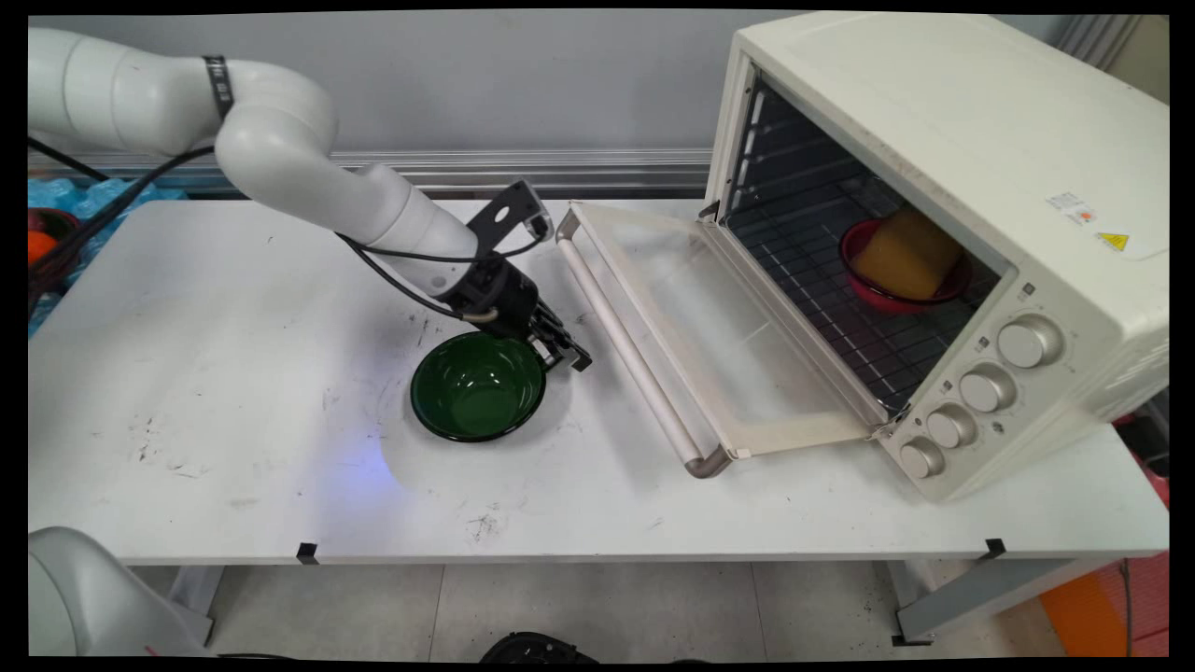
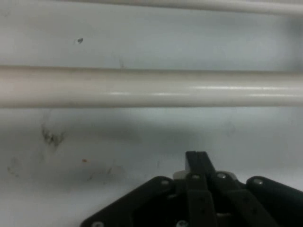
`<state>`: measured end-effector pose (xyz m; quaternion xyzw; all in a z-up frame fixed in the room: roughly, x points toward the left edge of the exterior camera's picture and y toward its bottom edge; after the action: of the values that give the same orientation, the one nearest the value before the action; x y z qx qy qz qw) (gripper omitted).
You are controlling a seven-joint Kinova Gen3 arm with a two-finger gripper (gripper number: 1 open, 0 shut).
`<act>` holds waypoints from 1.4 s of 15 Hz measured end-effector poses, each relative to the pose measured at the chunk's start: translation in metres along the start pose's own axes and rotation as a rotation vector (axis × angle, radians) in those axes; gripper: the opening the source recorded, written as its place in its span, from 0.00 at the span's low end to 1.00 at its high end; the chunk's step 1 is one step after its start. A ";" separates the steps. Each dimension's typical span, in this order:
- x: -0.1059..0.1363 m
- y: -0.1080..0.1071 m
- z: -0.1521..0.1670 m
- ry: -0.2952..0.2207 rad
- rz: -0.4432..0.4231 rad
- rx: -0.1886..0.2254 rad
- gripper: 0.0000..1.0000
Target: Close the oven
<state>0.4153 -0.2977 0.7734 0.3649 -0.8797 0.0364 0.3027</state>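
Hand view gives me the gripper (image 2: 196, 158) with its two fingers pressed together and nothing between them, low over the white table (image 2: 142, 132), facing the cream door handle (image 2: 151, 87) just ahead. From the main view I see the gripper (image 1: 571, 357) at the far right rim of the green bowl (image 1: 478, 385), between that bowl and the lowered door (image 1: 719, 336) of the toaster oven (image 1: 943, 187). A red bowl (image 1: 896, 280) holding a yellow block (image 1: 907, 252) sits on the oven rack.
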 end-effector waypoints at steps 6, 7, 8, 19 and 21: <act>0.004 0.003 0.016 0.024 -0.019 0.014 0.00; 0.005 0.004 0.018 0.029 -0.022 0.016 0.00; 0.006 0.004 0.020 0.036 -0.025 0.018 0.00; 0.019 0.005 0.026 0.087 -0.020 0.019 0.00; 0.021 0.005 0.024 0.096 -0.016 0.018 0.00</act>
<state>0.3882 -0.3138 0.7661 0.3725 -0.8608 0.0596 0.3416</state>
